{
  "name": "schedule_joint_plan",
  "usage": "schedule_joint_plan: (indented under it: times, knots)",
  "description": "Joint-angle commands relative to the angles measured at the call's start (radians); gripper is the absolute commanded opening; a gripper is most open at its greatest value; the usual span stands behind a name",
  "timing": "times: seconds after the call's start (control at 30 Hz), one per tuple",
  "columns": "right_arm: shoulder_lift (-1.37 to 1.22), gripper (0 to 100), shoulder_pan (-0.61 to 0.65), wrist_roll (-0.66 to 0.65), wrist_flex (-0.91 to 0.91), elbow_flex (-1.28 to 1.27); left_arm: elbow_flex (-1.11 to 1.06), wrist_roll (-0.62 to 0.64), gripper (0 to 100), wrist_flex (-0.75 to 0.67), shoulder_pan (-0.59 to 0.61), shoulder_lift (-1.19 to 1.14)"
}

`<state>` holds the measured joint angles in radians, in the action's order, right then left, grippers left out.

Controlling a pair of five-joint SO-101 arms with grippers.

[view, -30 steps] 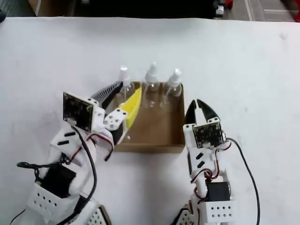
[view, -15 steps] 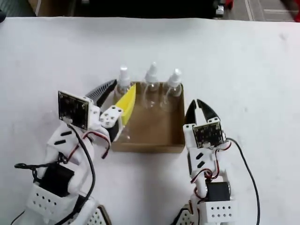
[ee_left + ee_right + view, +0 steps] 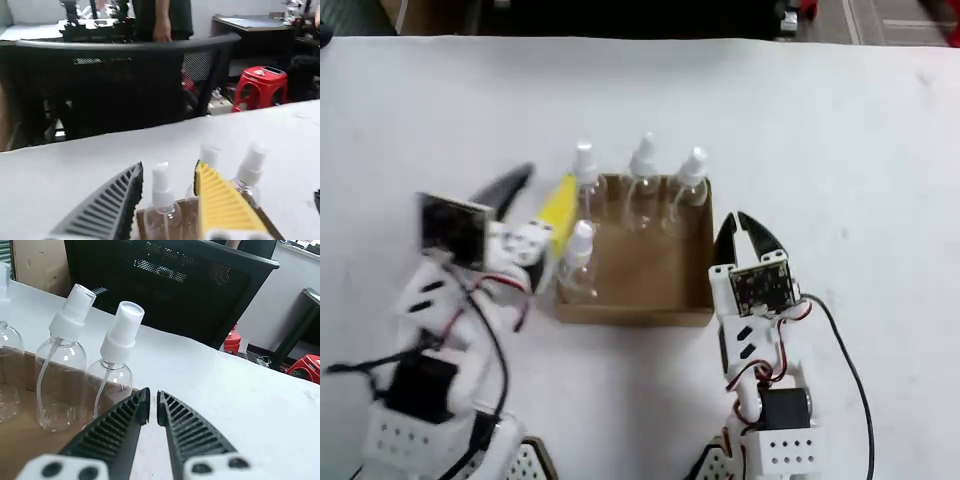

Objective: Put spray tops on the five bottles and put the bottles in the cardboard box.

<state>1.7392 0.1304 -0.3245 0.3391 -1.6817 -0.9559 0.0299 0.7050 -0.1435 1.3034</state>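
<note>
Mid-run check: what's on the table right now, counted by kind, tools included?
Spray bottles: 4
Cardboard box: 1
Tools (left tool, right tool): 2
Total: 7

a robotics lab or workshop in an office-like room is indicated. a left arm [image 3: 435, 320] and a right arm [image 3: 760, 340], both small and built with bare circuit boards and loose red and black wiring, are mounted at a white table [image 3: 840, 120]. behind the table a black mesh office chair [image 3: 125, 85] is seen. a red plastic stool [image 3: 260, 86] stands on the floor. a dark desk [image 3: 247, 22] and black equipment [image 3: 95, 22] on a pale worktop [image 3: 30, 31] are seen further back.
</note>
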Motion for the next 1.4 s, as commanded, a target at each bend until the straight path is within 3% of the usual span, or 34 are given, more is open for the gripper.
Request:
schedule_joint_plan:
  times: [0.0, 0.13, 0.3, 0.4, 0.5, 0.63, 0.77, 0.93, 1.13, 1.23, 1.37]
  knots:
    - [-0.001, 1.8, 0.002, -0.014, 0.002, -0.012, 0.158, -0.080, 16, 0.140, 0.104, -0.007]
    - [-0.001, 1.8, 0.002, -0.014, 0.002, -0.012, 0.244, -0.313, 16, 0.239, 0.189, -0.174]
    - [-0.001, 1.8, -0.002, -0.014, -0.001, -0.012, 0.420, -0.535, 16, 0.427, 0.423, -0.400]
    - [-0.001, 1.8, -0.002, -0.015, -0.002, -0.012, 0.466, -0.651, 16, 0.468, 0.516, -0.489]
    - [-0.001, 1.8, -0.004, -0.015, -0.004, -0.012, 0.437, -0.753, 16, 0.463, 0.533, -0.570]
    - [-0.001, 1.8, -0.004, -0.015, -0.002, -0.012, 0.396, -0.847, 16, 0.396, 0.536, -0.668]
    - [-0.001, 1.8, -0.004, -0.015, -0.001, -0.012, 0.358, -0.904, 16, 0.213, 0.552, -0.774]
    - [-0.001, 1.8, -0.004, -0.015, 0.001, -0.012, 0.353, -0.954, 16, 0.169, 0.699, -0.868]
    - [-0.001, 1.8, 0.002, -0.015, 0.001, -0.012, 0.390, -1.105, 16, 0.348, 0.895, -0.840]
    - [-0.001, 1.8, 0.004, -0.011, 0.004, -0.012, 0.388, -1.206, 16, 0.431, 0.912, -0.800]
    - [-0.001, 1.8, 0.035, -0.015, 0.031, -0.012, 0.388, -1.227, 16, 0.523, 0.911, -0.779]
